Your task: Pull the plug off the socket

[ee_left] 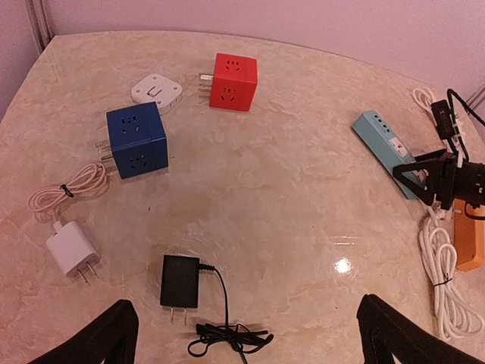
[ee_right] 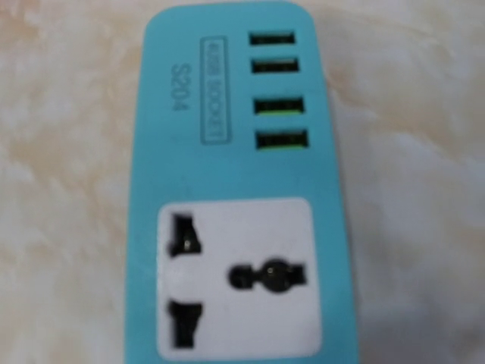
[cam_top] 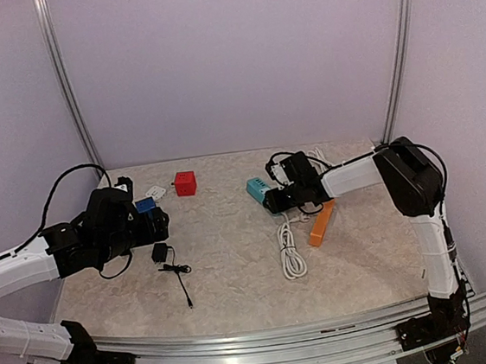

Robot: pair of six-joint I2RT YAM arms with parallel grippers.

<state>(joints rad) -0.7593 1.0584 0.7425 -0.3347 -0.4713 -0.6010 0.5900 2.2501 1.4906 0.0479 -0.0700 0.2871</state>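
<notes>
The socket (ee_right: 235, 174) is a light blue strip with one white outlet and several USB slots. It lies flat at the table's back right (cam_top: 258, 188) (ee_left: 383, 144). In the right wrist view its face fills the frame and nothing sits in the outlet. The plug is hidden. My right gripper (cam_top: 286, 196) (ee_left: 420, 178) stands over the socket's near end. Its fingers do not show in its own view, so I cannot tell whether they press on the socket. My left gripper (ee_left: 246, 341) (cam_top: 156, 226) hangs wide open above the table's left side, holding nothing.
A red cube socket (ee_left: 233, 82) and a blue one (ee_left: 136, 140) stand at the back left beside a white square adapter (ee_left: 157, 91). A white charger (ee_left: 70, 249) and a black adapter (ee_left: 179, 280) lie under the left gripper. An orange strip (cam_top: 321, 223) and coiled white cable (cam_top: 291, 251) lie by the right gripper.
</notes>
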